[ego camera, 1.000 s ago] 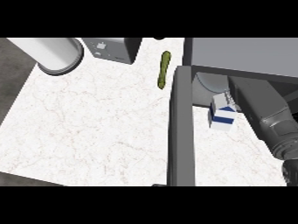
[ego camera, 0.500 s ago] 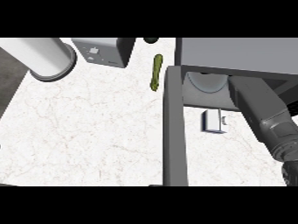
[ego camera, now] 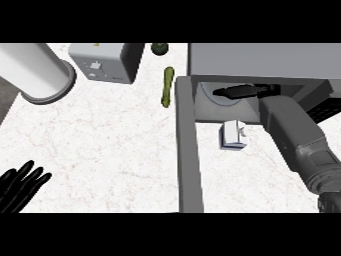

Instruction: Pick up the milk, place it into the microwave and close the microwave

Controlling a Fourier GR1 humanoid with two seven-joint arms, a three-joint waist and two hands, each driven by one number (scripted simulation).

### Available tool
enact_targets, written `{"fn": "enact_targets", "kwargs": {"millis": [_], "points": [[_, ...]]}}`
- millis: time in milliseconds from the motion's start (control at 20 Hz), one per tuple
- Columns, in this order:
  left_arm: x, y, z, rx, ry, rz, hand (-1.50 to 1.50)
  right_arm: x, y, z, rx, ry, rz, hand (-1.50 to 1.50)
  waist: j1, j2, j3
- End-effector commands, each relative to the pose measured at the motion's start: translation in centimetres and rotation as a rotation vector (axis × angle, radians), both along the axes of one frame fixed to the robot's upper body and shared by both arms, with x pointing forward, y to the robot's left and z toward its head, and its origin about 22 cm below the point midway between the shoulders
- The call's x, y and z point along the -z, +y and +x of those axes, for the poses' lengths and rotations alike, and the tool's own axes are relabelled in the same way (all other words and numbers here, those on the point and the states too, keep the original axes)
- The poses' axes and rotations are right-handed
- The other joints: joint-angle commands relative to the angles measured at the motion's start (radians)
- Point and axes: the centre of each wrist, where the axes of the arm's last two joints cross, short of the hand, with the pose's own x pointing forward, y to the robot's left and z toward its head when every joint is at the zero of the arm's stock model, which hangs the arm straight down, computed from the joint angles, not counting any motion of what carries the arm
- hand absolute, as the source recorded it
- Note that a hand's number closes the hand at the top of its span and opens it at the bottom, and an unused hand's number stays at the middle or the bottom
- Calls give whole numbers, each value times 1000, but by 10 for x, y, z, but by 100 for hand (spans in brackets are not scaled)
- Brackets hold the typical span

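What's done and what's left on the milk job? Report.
Done: the microwave door stands open. In hand: the right robot hand reaches inside the microwave without the milk, which lies on the counter by the forearm. Left: pick up the milk, place it inside, close the door.

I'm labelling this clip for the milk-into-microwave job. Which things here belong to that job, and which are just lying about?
Part of the job:
- milk carton, on the counter beside the open door
- microwave
- microwave door, open
- right hand, reaching into the microwave

Just lying about:
- green vegetable
- white cylinder
- grey box
- left hand, resting at lower left
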Motion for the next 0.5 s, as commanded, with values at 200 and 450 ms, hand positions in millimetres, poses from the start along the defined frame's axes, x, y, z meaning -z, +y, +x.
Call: {"fn": "enact_targets", "kwargs": {"millis": [200,450], "points": [[23,-15,7,88,10,75,-150,68,9,-44,-115,40,221,-150,-40,-26,-5],[30,-48,42,93,23,114,-150,85,11,-59,-151,70,238,-150,-69,-34,-6]]}}
